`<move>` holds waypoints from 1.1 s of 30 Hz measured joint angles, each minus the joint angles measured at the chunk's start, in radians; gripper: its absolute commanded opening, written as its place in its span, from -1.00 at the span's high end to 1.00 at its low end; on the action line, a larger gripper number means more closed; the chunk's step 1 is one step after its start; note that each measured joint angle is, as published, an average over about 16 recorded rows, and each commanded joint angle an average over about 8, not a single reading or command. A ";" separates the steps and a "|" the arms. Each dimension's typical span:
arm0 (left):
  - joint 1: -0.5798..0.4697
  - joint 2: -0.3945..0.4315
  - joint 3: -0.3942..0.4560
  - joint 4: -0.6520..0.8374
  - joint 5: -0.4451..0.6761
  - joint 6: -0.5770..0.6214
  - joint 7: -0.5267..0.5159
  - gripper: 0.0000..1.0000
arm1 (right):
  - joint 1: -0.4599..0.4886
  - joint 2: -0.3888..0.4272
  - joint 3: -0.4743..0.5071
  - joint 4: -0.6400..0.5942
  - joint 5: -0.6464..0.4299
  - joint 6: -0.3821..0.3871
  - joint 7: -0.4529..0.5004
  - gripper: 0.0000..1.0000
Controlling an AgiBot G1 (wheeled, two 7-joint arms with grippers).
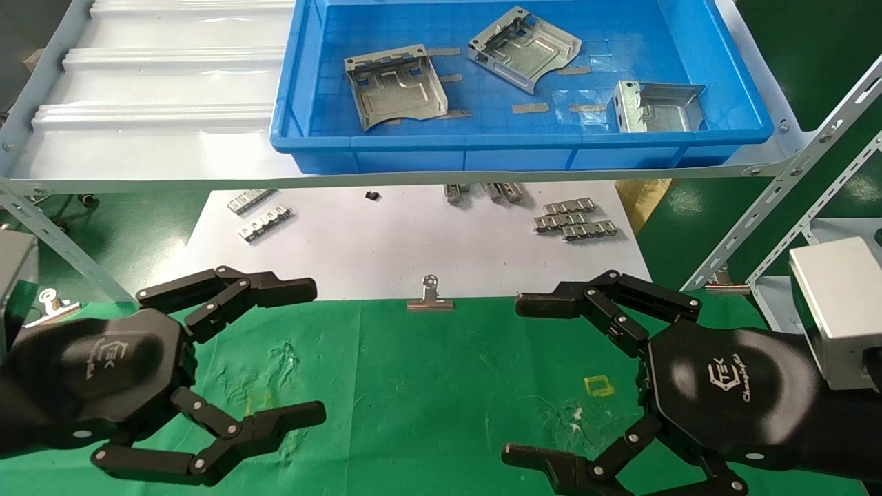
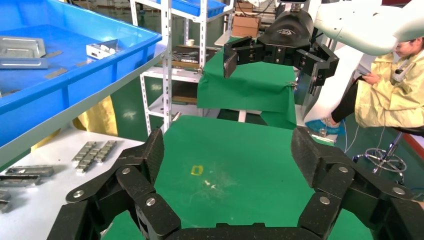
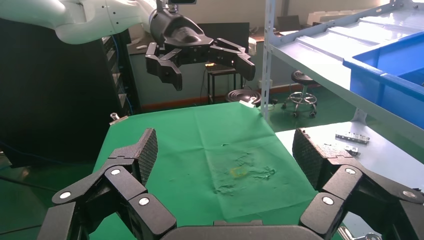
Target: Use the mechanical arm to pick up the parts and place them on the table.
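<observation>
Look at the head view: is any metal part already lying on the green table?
No. All three parts lie in the blue bin, none on the table.

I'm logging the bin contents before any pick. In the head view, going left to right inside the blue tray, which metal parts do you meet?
Left part, lying flat → middle part, farther back → right part, nearest the blue tray's right wall. All three lie apart from one another.
</observation>
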 measured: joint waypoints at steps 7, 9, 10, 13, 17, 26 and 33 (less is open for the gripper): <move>0.000 0.000 0.000 0.000 0.000 0.000 0.000 1.00 | 0.000 0.000 0.000 0.000 0.000 0.000 0.000 -1.00; 0.000 0.000 0.000 0.000 0.000 0.000 0.000 1.00 | 0.000 0.000 0.000 0.000 0.000 0.000 0.000 -1.00; 0.000 0.000 0.000 0.000 0.000 0.000 0.000 1.00 | 0.000 0.000 0.000 0.000 0.000 0.000 0.000 -1.00; 0.000 0.000 0.000 0.000 0.000 0.000 0.000 1.00 | 0.000 0.000 0.000 0.000 0.000 0.000 0.000 -1.00; 0.000 0.000 0.000 0.000 0.000 0.000 0.000 1.00 | 0.000 0.000 0.000 0.000 0.000 0.000 0.000 -1.00; 0.000 0.000 0.000 0.000 0.000 0.000 0.000 1.00 | 0.000 0.000 0.000 0.000 0.000 0.000 0.000 -1.00; 0.000 0.000 0.000 0.000 0.000 0.000 0.000 1.00 | 0.014 -0.008 0.000 -0.006 -0.007 0.010 -0.005 -1.00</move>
